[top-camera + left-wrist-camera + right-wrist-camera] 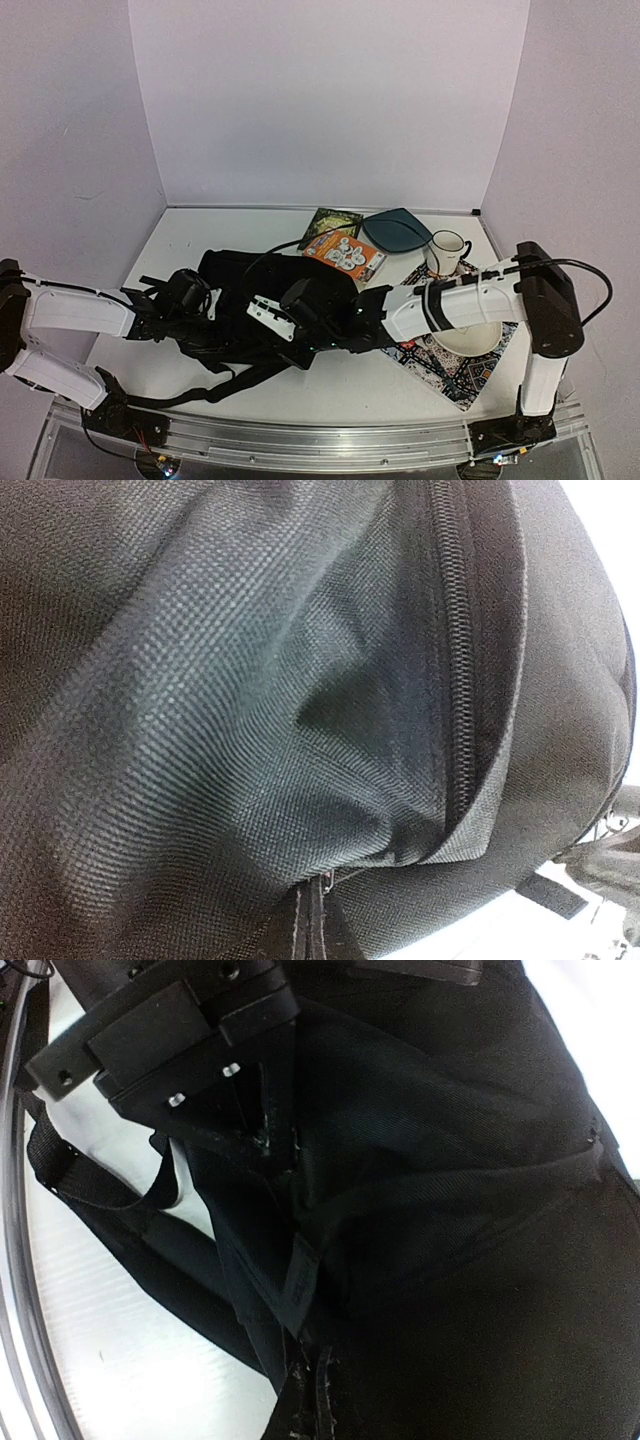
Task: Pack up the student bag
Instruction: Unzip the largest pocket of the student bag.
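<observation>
The student bag [240, 275] is a large black backpack lying flat at centre-left, its straps [200, 385] trailing toward the near edge. My left gripper [212, 308] is shut on a fold of its fabric. In the left wrist view the grey-black fabric [220, 680] fills the frame, with a zipper line [455, 650] gaping slightly. My right gripper [265, 315] is also shut on the bag, pinching fabric [450, 1210] near a strap [90, 1185]. The left gripper [265, 1140] shows close opposite in the right wrist view.
Behind the bag lie an orange booklet [345, 255], a green book [335, 221] and a flat teal pouch [397, 230]. A white mug [447, 250] and a cream bowl [470, 340] stand on a patterned cloth [455, 375] at the right, under my right arm.
</observation>
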Controlling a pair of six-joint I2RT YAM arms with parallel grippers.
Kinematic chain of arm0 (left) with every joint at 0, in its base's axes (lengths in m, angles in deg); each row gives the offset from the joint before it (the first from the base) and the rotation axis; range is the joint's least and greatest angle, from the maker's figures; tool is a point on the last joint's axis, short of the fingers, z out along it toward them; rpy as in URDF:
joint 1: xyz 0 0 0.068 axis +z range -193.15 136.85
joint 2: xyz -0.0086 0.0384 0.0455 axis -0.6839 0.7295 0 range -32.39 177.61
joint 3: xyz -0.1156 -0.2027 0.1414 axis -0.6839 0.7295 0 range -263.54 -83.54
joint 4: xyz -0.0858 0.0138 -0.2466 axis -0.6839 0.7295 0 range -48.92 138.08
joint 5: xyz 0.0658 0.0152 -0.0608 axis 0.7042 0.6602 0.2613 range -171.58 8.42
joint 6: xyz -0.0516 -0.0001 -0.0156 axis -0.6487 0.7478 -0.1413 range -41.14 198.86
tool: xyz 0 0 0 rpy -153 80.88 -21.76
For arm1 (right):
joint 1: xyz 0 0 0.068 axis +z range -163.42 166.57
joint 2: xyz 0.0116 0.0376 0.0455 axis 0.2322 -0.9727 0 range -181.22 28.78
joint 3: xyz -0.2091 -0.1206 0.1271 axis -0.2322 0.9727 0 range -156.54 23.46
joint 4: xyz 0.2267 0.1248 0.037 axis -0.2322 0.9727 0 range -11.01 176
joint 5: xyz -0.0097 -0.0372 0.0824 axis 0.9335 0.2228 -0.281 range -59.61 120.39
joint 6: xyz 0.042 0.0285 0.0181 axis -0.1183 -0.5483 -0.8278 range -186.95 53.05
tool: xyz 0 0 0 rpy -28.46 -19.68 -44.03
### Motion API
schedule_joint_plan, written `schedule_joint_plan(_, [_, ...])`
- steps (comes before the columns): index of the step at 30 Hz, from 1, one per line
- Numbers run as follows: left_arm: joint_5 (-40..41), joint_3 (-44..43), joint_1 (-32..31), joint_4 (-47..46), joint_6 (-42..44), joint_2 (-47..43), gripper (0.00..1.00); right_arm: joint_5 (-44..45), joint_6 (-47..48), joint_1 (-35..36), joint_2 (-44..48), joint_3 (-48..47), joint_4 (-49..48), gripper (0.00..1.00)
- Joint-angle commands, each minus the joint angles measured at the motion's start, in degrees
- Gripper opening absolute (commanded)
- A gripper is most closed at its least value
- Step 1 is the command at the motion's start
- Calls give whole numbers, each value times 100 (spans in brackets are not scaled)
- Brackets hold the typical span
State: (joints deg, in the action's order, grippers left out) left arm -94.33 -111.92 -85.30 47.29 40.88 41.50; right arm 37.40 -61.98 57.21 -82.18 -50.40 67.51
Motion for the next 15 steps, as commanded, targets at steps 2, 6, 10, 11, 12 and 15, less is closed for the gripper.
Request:
schedule_joint_plan(2, [359, -75, 63, 160, -42, 53, 0, 305, -284, -111, 778, 433, 142, 0])
schedule_joint_plan(6, [576, -72, 134, 256, -24, 175, 0, 510, -504, -292, 1154, 979, -31, 0])
schedule_joint_plan(10, [893, -55, 315, 439, -32, 304, 0, 718, -827, -498, 1527, 1439, -97, 0])
schedule_joint_plan(11, [919, -39, 412, 464, -39, 340, 0, 751, -854, -517, 1608, 1511, -109, 0])
schedule_joint_plan(12, [959, -19, 536, 470, -52, 363, 0, 773, -883, -529, 1674, 1595, -135, 0])
schedule_joint_plan(15, [1090, 23, 953, 484, -11, 388, 0, 645, -974, -532, 1801, 1706, -241, 0])
